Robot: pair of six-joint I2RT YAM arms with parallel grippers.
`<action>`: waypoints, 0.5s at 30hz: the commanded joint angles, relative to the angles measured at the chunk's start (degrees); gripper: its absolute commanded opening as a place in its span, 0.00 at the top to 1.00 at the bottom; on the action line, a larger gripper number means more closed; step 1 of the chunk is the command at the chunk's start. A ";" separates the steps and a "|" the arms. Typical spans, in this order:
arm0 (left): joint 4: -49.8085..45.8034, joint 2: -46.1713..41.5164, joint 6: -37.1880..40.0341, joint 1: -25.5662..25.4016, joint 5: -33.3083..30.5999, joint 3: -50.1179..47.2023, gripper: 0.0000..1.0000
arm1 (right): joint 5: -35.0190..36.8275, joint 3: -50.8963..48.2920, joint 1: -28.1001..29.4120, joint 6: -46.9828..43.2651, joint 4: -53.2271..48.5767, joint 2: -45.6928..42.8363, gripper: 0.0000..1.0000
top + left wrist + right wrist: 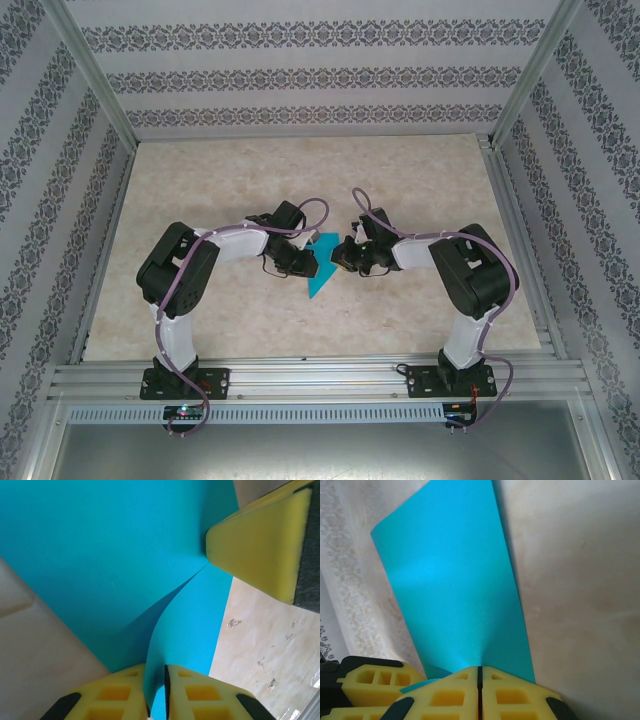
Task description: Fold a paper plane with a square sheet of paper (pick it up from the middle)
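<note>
The turquoise-blue square sheet of paper (322,270) is at mid-table between my two grippers, one pointed corner toward the near edge. In the left wrist view the paper (110,555) lies on the table, with a flap curling up from a crease into my left gripper (156,680). Its yellow fingers stand slightly apart, the flap loose in the gap. The right gripper's yellow fingertip (265,540) shows at the crease's far end. My right gripper (480,672) is shut on the edge of the paper (455,590), which rises away from it. From above, the left gripper (303,258) and right gripper (343,255) face each other.
The marbled table top (200,200) spreads wide round the paper. Aluminium rails (320,375) run along the near edge and up both sides, with patterned walls beyond. The left gripper's yellow finger (370,680) shows low in the right wrist view.
</note>
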 commanded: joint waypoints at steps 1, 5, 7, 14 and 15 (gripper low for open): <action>-4.16 -1.23 0.50 -0.06 -2.71 1.17 0.74 | 3.14 -2.21 -0.22 -0.88 -2.87 1.12 0.93; -4.26 -4.28 -1.33 -0.04 -5.28 1.37 0.62 | 3.74 -2.84 -0.12 -0.62 -2.92 0.90 0.93; -4.39 -6.34 -2.62 -0.04 -7.37 1.18 0.55 | 3.83 -3.00 -0.14 -0.29 -2.57 0.73 0.93; -0.46 -14.21 -9.76 -0.13 -6.78 -1.36 0.51 | 5.04 -4.03 0.13 1.42 -1.72 0.24 0.93; 0.87 -14.46 -10.69 -0.13 -4.68 -1.72 0.53 | 5.02 -4.11 0.13 1.58 -1.62 0.28 0.93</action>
